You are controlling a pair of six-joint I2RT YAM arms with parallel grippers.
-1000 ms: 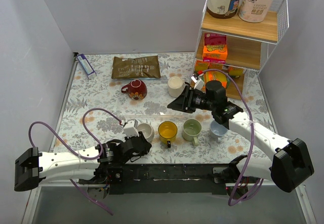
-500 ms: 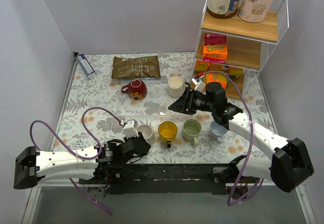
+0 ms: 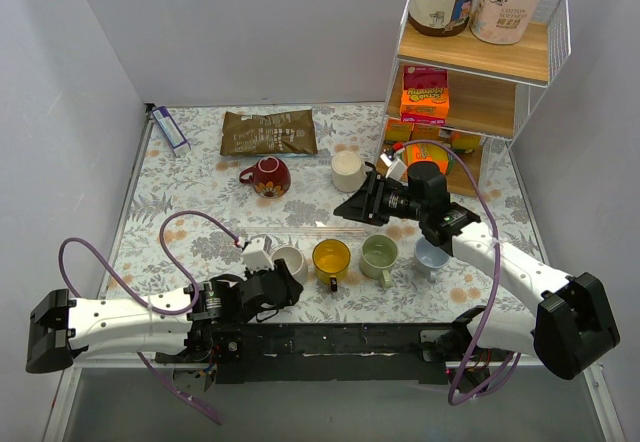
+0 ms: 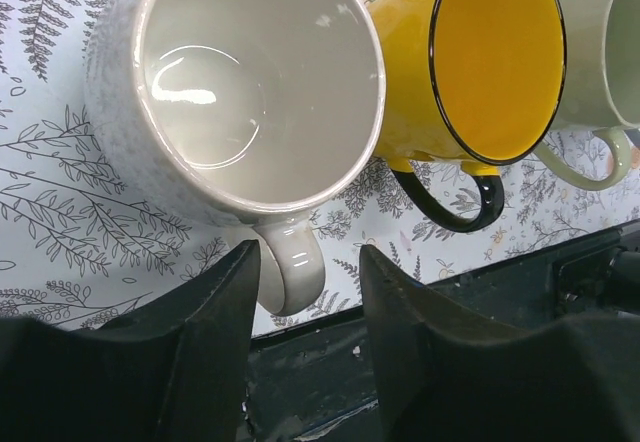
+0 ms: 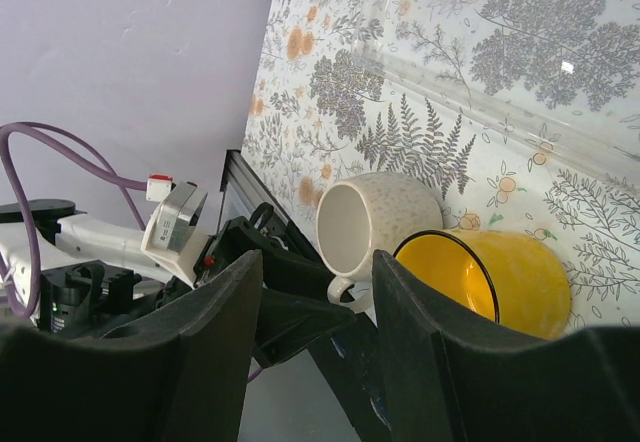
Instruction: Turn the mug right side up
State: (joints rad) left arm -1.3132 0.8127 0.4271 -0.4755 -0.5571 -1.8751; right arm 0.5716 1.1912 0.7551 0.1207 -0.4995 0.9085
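The left end effector (image 4: 308, 258) stands open and grips nothing. Its dark matte fingers (image 4: 215, 312) sit either side of the looped handle (image 4: 296, 267) of the white speckled mug (image 4: 250, 82), which stands mouth up just ahead, glossy inside. Just to its right is a yellow mug (image 4: 490, 52) with black rim and handle, then a pale green mug (image 4: 612, 52), cut off by the frame. The right end effector (image 5: 316, 262) hangs open and empty above the fern-printed surface (image 3: 200, 222). Lettering on the orange packet (image 3: 424, 95) behind it is too small to read.

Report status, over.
Left gripper open, astride handle of white mug. Right gripper open, hovering above table. White mug upright. Yellow mug close beside it.
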